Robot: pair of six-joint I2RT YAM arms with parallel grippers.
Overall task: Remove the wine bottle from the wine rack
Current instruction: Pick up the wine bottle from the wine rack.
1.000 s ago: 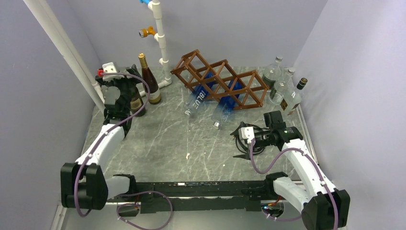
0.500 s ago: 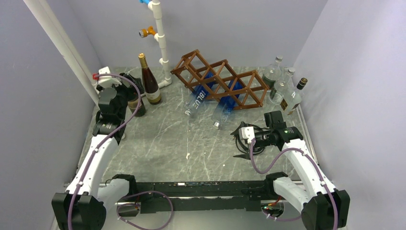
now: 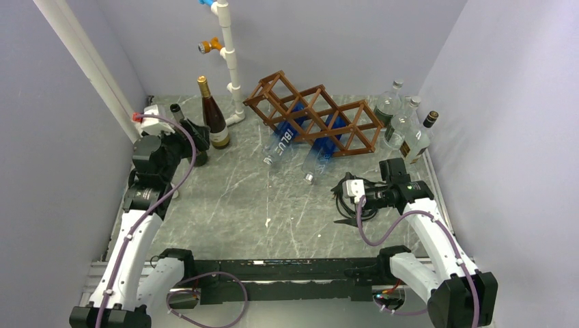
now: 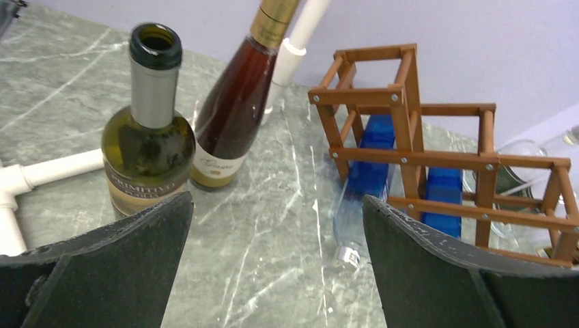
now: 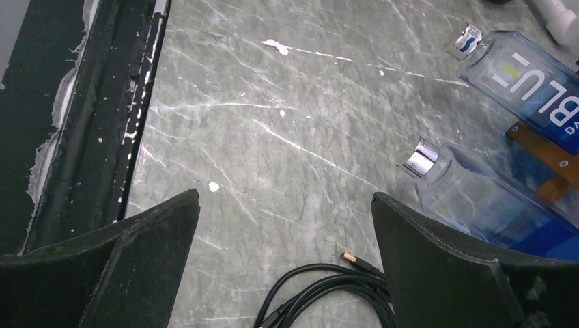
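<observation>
The brown wooden wine rack (image 3: 315,117) stands at the back middle of the table. Two blue bottles lie in its lower cells, necks pointing forward: one marked BLU (image 3: 281,143) and one beside it (image 3: 319,156). My left gripper (image 3: 193,139) is open and empty at the back left, just in front of a standing green bottle (image 3: 177,111). In the left wrist view the gripper (image 4: 276,198) faces the rack (image 4: 416,150) and a blue bottle (image 4: 362,205) across bare table. My right gripper (image 3: 339,203) is open and empty, short of the bottle caps. In its own view (image 5: 285,195) both bottles (image 5: 526,75) (image 5: 471,191) lie ahead to the right.
A dark red bottle (image 3: 213,119) stands beside the green one (image 4: 149,147). A white pipe stand (image 3: 229,61) rises behind them. Several clear bottles (image 3: 403,126) stand at the back right. A coiled black cable (image 5: 334,294) lies under my right gripper.
My left gripper has stayed open by the green bottle and moved towards the near side. The bottle stays standing. The right arm has not moved.
</observation>
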